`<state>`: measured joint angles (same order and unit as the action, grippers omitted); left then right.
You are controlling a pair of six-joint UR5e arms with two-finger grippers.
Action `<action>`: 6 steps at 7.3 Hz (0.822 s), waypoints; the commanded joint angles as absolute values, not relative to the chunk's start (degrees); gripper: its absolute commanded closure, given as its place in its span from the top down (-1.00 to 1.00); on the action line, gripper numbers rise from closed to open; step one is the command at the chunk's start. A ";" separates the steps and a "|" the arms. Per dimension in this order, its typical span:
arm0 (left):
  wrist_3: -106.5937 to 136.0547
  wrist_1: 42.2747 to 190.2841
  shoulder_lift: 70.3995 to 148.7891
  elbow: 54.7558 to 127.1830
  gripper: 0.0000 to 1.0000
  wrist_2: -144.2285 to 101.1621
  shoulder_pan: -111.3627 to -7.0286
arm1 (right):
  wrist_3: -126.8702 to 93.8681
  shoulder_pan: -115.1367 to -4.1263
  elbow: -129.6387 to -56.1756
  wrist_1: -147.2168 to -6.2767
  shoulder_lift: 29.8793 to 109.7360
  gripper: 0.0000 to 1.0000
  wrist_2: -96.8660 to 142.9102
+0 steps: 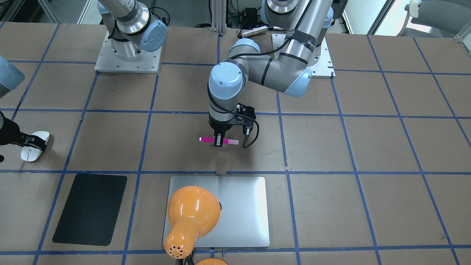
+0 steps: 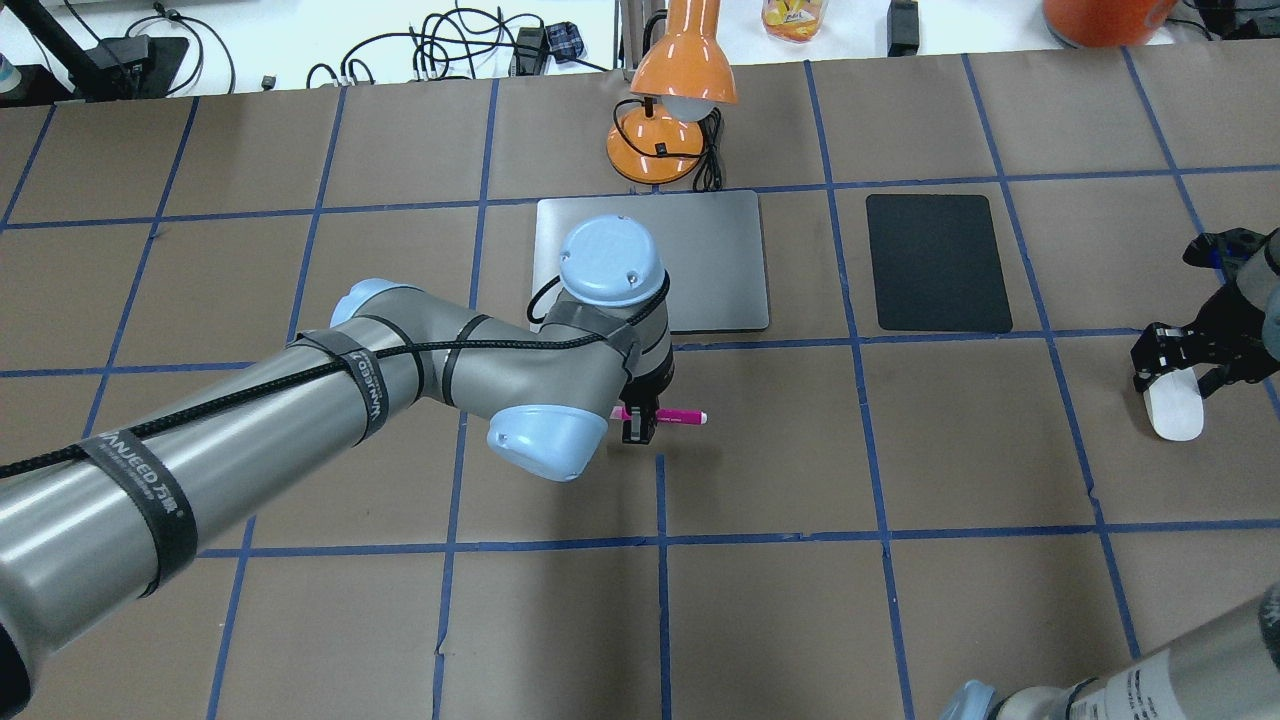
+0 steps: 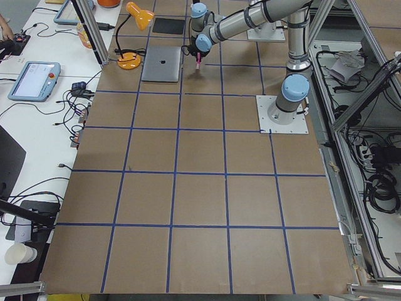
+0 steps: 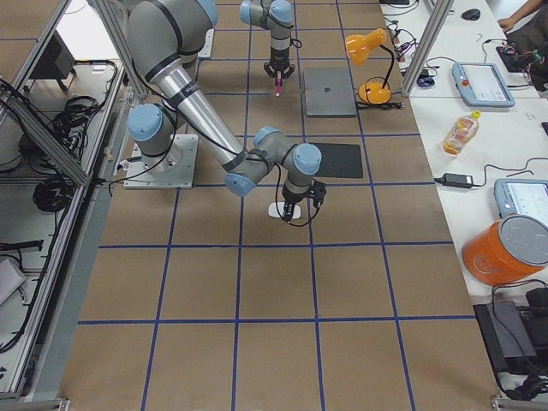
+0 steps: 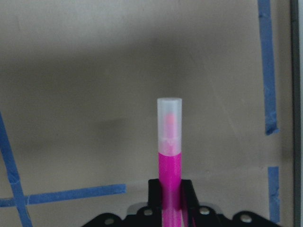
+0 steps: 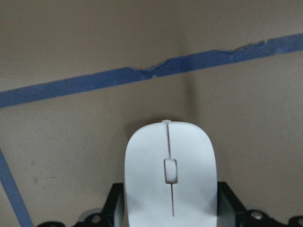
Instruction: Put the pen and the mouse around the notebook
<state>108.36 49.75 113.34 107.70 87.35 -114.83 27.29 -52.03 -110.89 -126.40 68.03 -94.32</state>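
Pinched crosswise in the left tool, the pen is in the centre of the wrist view. It is a slim magenta barrel ending in a pale, see-through cap. The two black fingers are pressing on the barrel near its middle, so the capped end is sticking out one side and plain magenta the other. It is hanging level over the brown, blue-taped surface.

Just beyond this tool, on the side away from the robot, the notebook is lying flat and closed, a silver-grey slab with rounded corners. It is close to the pen but not touching it. An orange desk lamp is standing at the notebook's far edge. Its shade is leaning over the lid and blocking one corner in the front view.

Well off to the right, the right tool is closing on the mouse's flanks. The mouse is a smooth white oval with a thin centre seam and a small scroll mark. Whether it is touching the surface cannot be told.

Between that tool and the notebook, a matte black mat is lying flat, just beside the notebook and apart from the mouse.
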 commanded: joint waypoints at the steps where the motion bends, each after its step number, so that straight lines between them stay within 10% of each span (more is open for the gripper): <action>1: 108.81 49.49 114.52 107.23 0.98 88.06 -115.49 | 27.16 -52.03 -110.83 -126.30 68.11 0.22 -94.48; 3: 98.45 50.27 112.43 107.05 1.00 88.42 -114.44 | 27.07 -52.03 -110.83 -126.12 68.12 -0.26 -94.57; 6: 56.37 70.39 101.55 102.07 1.00 88.95 -110.41 | 26.89 -52.82 -109.70 -125.25 69.61 -0.29 -94.31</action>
